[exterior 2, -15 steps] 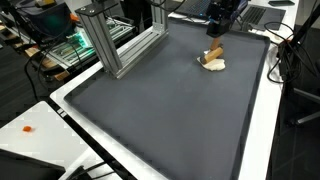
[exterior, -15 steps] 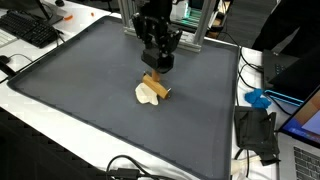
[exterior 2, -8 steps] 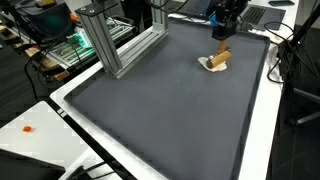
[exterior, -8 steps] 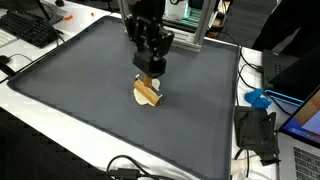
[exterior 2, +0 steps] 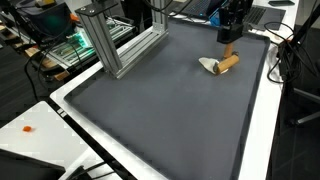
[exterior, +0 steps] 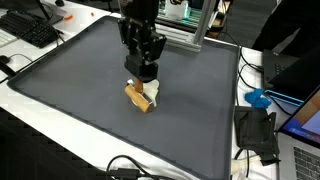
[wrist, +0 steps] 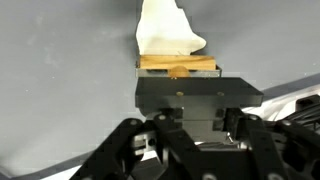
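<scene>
Dark grey worktop (exterior: 70,70), aluminium frame (exterior 2: 120,40) at its edge, keyboard (exterior: 30,30) beyond. Pincer (exterior: 143,80) clamped on the handle of a wooden roller (exterior: 136,96), white piece (wrist: 167,30) touching it.

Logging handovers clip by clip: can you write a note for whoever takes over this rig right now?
Gripper: shut on the wooden roller's handle, low over the grey mat.
Things: the roller is tilted. The white piece lies on the mat right against it, and the wrist view shows them touching.
Done: roller grasped.
Left: the roller is not released. Whether it rests on the mat cannot be told. The white piece is not gripped.
</scene>
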{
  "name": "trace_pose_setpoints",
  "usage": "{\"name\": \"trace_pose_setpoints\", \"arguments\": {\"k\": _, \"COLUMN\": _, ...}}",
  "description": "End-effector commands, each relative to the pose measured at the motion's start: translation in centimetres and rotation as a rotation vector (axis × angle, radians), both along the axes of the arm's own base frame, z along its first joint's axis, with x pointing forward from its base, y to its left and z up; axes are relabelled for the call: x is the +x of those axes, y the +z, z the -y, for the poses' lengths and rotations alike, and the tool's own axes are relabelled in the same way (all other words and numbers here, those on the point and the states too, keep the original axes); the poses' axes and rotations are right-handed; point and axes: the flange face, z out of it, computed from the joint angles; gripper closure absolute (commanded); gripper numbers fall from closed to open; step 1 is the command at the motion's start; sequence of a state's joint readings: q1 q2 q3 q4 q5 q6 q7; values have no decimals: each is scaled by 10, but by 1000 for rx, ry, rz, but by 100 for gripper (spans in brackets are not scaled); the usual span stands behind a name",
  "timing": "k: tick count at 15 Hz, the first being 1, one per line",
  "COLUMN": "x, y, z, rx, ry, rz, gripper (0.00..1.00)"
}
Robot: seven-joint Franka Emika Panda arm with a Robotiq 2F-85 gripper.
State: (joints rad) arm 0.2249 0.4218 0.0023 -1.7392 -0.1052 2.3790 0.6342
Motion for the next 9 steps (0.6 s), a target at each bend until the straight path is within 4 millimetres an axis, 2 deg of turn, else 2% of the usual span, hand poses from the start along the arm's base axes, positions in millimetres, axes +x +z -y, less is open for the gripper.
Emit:
{"name": "trace_pose_setpoints", "arguments": {"k": 1, "x": 5, "y": -32, "z": 10, "rx": -33, "ry": -13, "rz": 19, "gripper": 73}}
{"name": "trace_pose_setpoints", "arguments": {"k": 3, "x": 6, "y": -37, "z": 11, "rx": -15, "ry": -2, "rz": 10, "gripper": 73}}
{"name": "trace_pose_setpoints", "arguments": {"k": 9, "x": 0, "y": -27, "z": 7, "rx": 23, "ry": 63, "rz": -45, "gripper": 73}}
